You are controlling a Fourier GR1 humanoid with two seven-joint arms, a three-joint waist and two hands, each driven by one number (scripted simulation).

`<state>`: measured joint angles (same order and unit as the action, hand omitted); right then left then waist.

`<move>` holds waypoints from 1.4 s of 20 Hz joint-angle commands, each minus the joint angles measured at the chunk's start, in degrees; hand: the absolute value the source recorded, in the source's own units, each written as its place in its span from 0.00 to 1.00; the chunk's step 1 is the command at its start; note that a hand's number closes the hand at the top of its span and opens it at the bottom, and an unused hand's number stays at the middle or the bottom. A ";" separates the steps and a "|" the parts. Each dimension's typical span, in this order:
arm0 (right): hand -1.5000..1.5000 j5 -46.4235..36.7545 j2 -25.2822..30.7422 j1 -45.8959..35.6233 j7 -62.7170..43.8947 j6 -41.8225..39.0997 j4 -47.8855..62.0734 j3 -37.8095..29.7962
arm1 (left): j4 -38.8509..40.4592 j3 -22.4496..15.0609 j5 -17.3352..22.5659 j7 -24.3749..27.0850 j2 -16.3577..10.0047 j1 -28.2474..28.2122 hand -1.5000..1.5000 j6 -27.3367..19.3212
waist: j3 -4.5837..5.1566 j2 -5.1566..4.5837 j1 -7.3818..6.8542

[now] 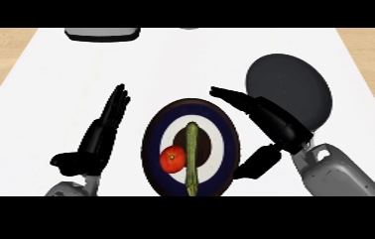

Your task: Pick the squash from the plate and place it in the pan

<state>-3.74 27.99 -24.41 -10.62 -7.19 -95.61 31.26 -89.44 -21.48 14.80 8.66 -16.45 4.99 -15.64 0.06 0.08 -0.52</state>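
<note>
Head view gives me the white counter (183, 64) filling nearly everything, with strips of wood showing at the far left and right corners.

Next in size is the dark grey pan (293, 79), round, lying on the right side of the counter with nothing in it that I can see.

Just beside it, toward the middle and nearer to me, is the plate (152, 134): a dark rim, a white ring and a dark centre.

My right hand (282, 126) lies between the two, its back over the pan's near-left edge. Its fingers are straight and close together, pointing to the far left past the plate's upper right rim. The thumb is spread down toward the plate's right rim. It holds nothing.

My left hand (102, 134) rests left of the plate, apart from it, fingers straight, pressed together and pointing away, thumb out to the left.

A grey, rounded-off object (102, 33) is cut off by the far edge.

On the plate, the squash (192, 149), long and green, lies lengthwise across the centre, its near end at the near rim.

A red tomato (173, 159) touches its left side.
</note>
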 commanded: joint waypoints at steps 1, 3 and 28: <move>0.00 -5.86 -2.14 -4.00 -6.90 -3.64 2.79 6.26 | -0.67 -0.58 -1.42 -0.59 0.98 0.40 0.50 -0.71 | -0.01 -0.07 -0.32; 0.00 -6.73 -2.82 -9.59 -12.26 -8.11 3.99 8.33 | 0.94 0.23 -0.16 0.38 0.37 -0.04 0.50 1.22 | 0.07 -0.14 -0.72; 0.00 -33.50 -24.72 -6.52 -9.10 -15.13 26.79 6.93 | -0.56 6.18 -5.78 -1.86 5.36 -2.22 0.50 5.96 | -0.06 -0.11 0.20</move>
<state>-33.60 6.85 -30.62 -22.60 -24.14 -73.89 40.60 -89.81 -16.56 9.55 7.04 -11.71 3.35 -10.77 0.00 0.01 -0.23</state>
